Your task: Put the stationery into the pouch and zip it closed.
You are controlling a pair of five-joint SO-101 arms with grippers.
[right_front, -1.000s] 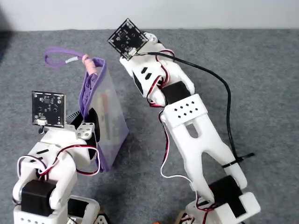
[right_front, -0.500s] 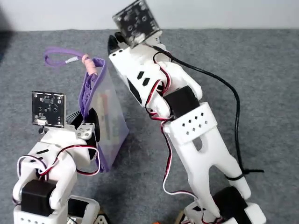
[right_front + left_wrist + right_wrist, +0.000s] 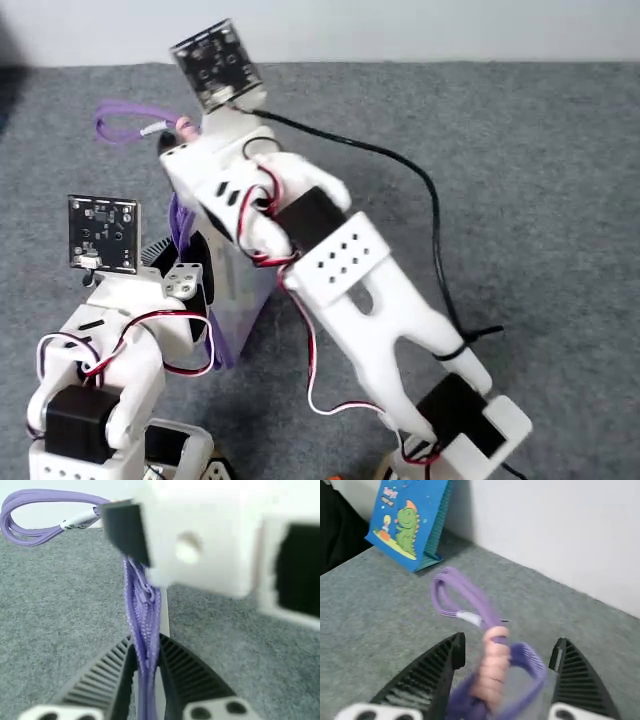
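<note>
Purple pouch [image 3: 142, 592] edge sat clamped in left gripper [image 3: 146, 647] — right gripper [image 3: 510, 641] spread wide (pink pull [image 3: 492, 672] between its jaws).

Grey mat [image 3: 520, 150], blue dinosaur bag [image 3: 410, 515]
</note>
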